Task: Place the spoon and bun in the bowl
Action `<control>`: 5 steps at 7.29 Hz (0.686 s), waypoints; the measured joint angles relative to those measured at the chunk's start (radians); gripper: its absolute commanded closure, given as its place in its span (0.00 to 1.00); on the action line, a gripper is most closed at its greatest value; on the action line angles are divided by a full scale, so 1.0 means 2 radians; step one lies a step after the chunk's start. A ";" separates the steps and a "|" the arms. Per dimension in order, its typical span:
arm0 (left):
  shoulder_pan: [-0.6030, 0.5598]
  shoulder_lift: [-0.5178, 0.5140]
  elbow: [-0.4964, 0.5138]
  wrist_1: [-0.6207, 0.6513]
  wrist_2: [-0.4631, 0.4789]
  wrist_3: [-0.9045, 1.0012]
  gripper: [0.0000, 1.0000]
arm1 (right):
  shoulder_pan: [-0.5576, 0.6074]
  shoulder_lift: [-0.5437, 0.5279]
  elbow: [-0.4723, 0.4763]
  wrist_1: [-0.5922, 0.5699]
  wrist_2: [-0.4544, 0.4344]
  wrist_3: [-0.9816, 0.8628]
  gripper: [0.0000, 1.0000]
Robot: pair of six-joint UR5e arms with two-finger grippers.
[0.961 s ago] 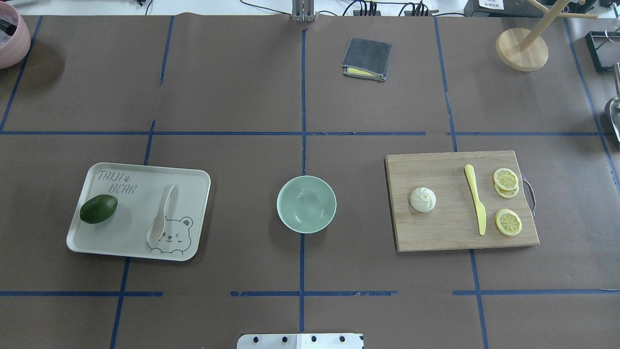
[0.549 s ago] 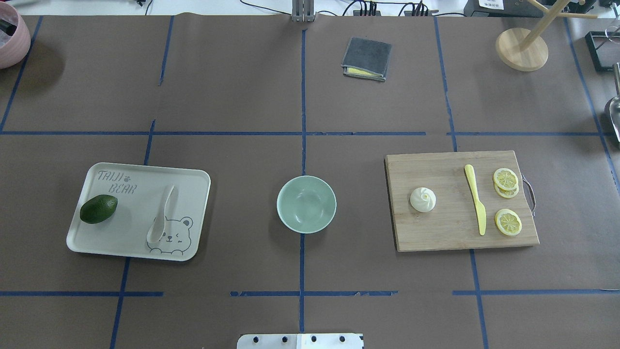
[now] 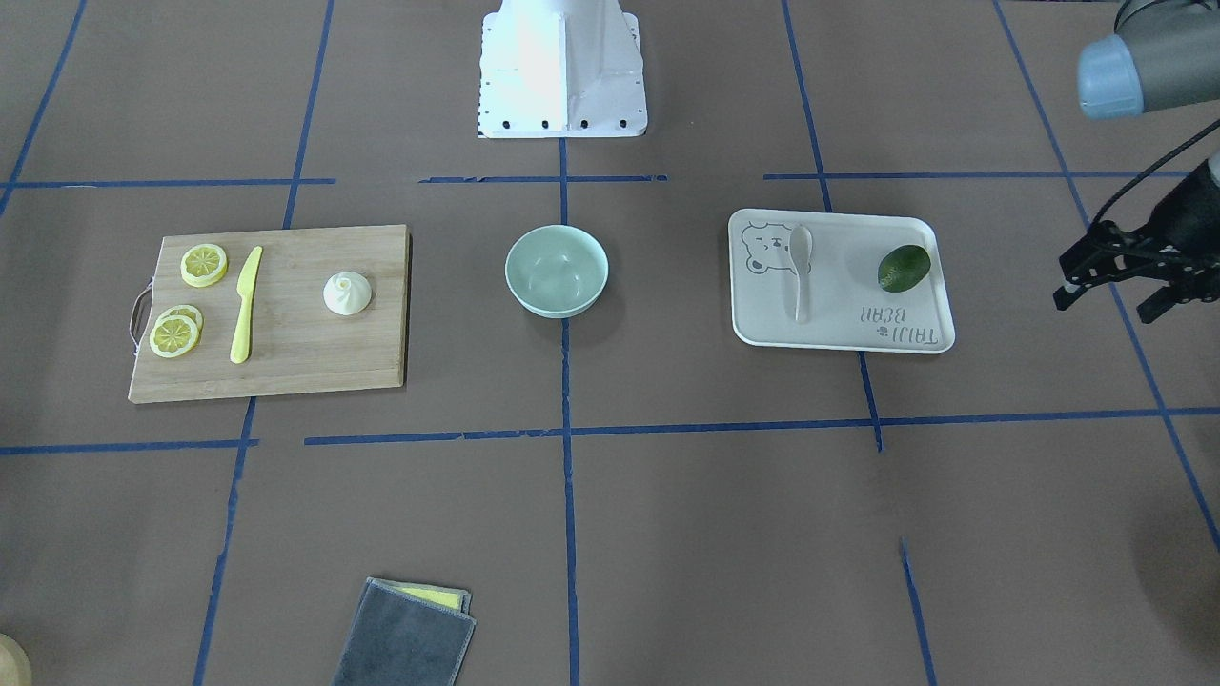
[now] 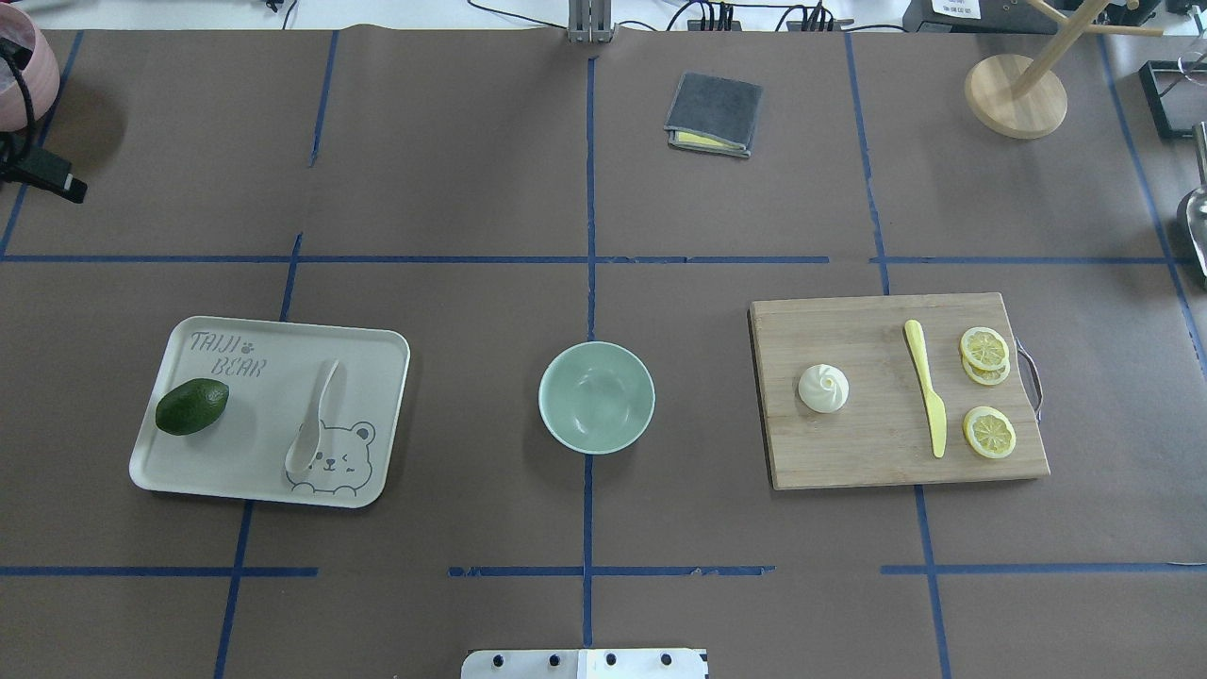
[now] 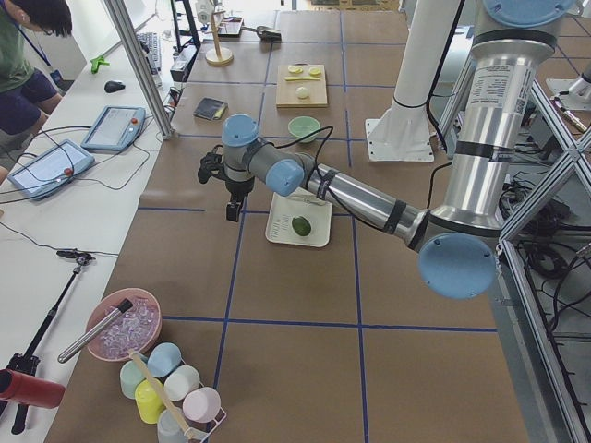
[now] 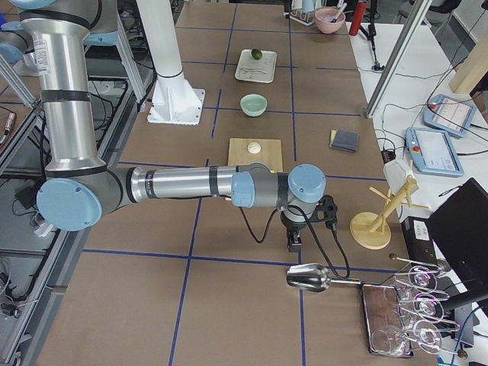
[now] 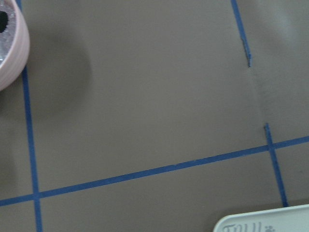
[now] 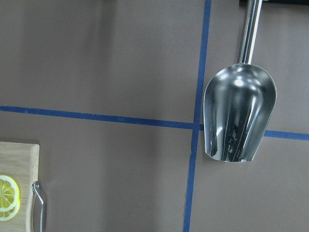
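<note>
The off-white spoon [image 4: 316, 415] lies on a pale tray [image 4: 273, 377] at the left, scoop toward me; it also shows in the front view [image 3: 801, 267]. The cream bun [image 4: 823, 388] sits on a wooden cutting board [image 4: 877, 457] at the right. The mint-green bowl [image 4: 596, 396] stands empty in the middle. My left gripper [image 3: 1106, 303] hovers open and empty beyond the tray's outer side, apart from it. My right gripper [image 6: 293, 238] shows only in the right side view, past the board's outer end; it is open.
A dark green fruit [image 4: 191, 406] lies on the tray. A yellow knife [image 4: 926, 387] and lemon slices [image 4: 985, 349] lie on the board. A grey cloth [image 4: 714, 113], wooden stand [image 4: 1016, 94], pink bowl [image 4: 19, 66] and metal scoop [image 8: 239, 116] sit around the table's edges.
Part of my left gripper has come into the overhead view at the far left edge. The spoon, bun and bowl have not moved.
</note>
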 measured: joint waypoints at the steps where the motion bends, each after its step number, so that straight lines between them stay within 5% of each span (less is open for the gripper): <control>1: 0.037 0.002 -0.004 -0.034 0.012 -0.068 0.01 | -0.002 0.003 0.001 0.002 0.002 0.001 0.00; 5: 0.212 0.003 -0.007 -0.112 0.158 -0.298 0.08 | -0.028 0.002 0.003 0.089 0.008 0.119 0.00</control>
